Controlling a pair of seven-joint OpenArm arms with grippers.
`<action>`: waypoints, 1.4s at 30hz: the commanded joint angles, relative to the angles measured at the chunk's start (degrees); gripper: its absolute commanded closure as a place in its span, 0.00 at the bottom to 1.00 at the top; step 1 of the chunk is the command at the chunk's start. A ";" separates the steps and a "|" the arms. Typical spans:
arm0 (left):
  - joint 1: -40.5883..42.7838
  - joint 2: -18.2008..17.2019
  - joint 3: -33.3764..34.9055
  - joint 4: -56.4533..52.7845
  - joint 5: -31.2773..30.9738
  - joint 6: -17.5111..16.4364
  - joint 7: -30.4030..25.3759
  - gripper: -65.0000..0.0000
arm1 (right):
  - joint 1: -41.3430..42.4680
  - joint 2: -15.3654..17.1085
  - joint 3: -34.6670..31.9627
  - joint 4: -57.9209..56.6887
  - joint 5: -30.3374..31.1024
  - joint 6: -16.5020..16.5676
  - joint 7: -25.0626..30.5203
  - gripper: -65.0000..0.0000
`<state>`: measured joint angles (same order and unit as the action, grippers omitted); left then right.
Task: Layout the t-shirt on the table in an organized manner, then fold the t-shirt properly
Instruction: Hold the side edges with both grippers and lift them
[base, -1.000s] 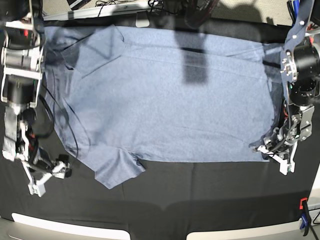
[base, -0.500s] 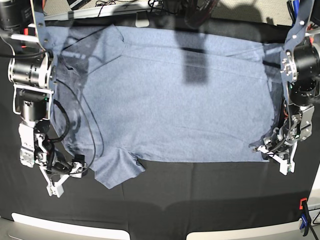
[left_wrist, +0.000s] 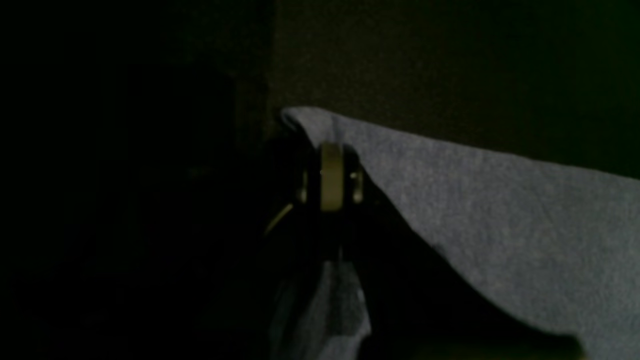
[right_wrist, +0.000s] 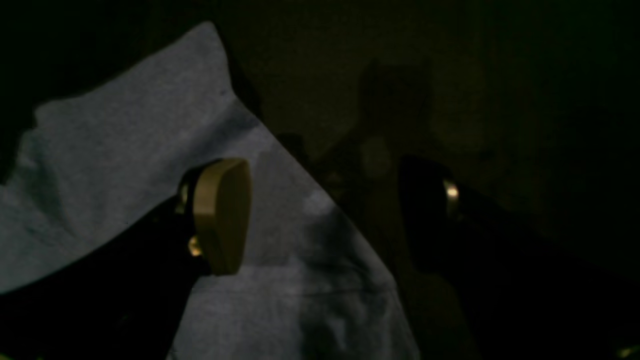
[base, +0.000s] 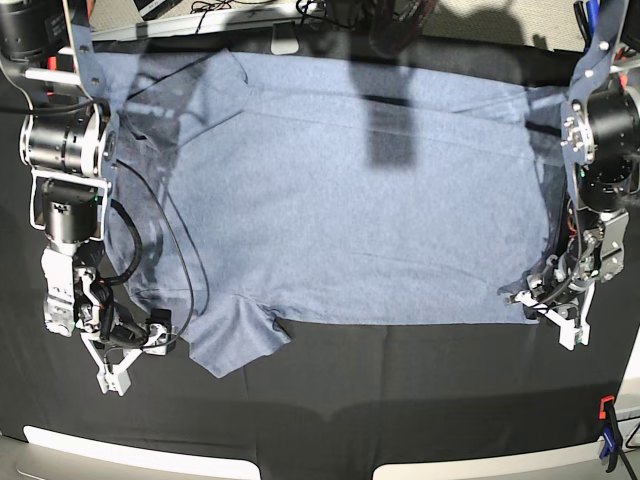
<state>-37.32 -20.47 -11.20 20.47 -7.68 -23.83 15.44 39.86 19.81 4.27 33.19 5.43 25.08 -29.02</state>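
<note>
The desk (base: 400, 400), draped in dark cloth, fills the base view, and the t-shirt (base: 350, 200) lies spread across its far and middle part, plain blue-grey side up, mostly flat, with a soft crease running across its upper part. Taking the t-shirt as the landmark: one sleeve (base: 235, 340) juts out from its near edge towards the base view's lower left, and the other sleeve lies folded at its far left corner. The right arm (base: 65, 170) stands over the t-shirt's left border in that view, a black cable (base: 190, 270) looping from it over the cloth. The left arm (base: 605, 150) stands at the t-shirt's opposite side. The right hand (base: 135, 350) sits by the base of the near sleeve with its fingers (right_wrist: 222, 215) spread wide, one over the fabric and the other over bare dark desk cloth, gripping nothing. The left hand (base: 545, 305) is pinched narrow on the t-shirt's near corner, the fabric bunched between its fingers (left_wrist: 331, 175). An orange-and-blue clamp (base: 607, 430) sits at the desk's near right corner, well apart from the t-shirt.
</note>
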 joint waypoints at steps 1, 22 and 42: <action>-1.38 -0.35 0.11 0.46 0.17 -0.13 0.83 1.00 | 2.14 0.68 0.20 0.83 0.50 -0.20 1.16 0.32; -1.38 -0.33 0.11 0.46 0.17 -0.13 1.75 1.00 | -0.31 0.66 0.20 0.79 0.59 -0.22 0.70 0.32; -0.76 -0.35 0.11 0.46 0.15 -0.13 1.68 1.00 | -1.97 0.70 0.20 0.79 0.20 -0.55 -0.87 0.32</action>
<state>-37.15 -20.49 -11.20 20.51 -7.73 -23.83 15.66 35.83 19.84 4.29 33.15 5.67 24.86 -30.96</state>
